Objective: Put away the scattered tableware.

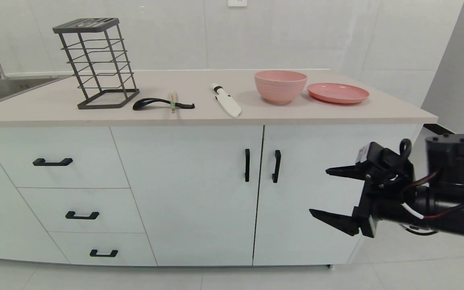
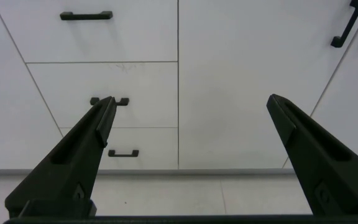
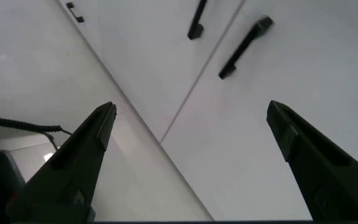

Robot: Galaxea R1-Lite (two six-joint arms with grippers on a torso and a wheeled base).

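Both claws released, jaws wide. Right claw [image 1: 318, 191] low before the cabinet doors [image 1: 208, 193]; left claw [image 2: 190, 102] facing the drawers [image 2: 104, 81]. On the counter [image 1: 199, 82] lay a black spoon [image 1: 144, 103] across chopsticks [image 1: 172, 96], then a white knife [image 1: 226, 101], pink bowl [image 1: 280, 86] and pink plate [image 1: 338, 92].

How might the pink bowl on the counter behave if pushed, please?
The pink bowl looks rigid and probably light. Standing on a narrower base, it would likely slide, perhaps rock, rather than roll. Its ribbed wall may aid grip.
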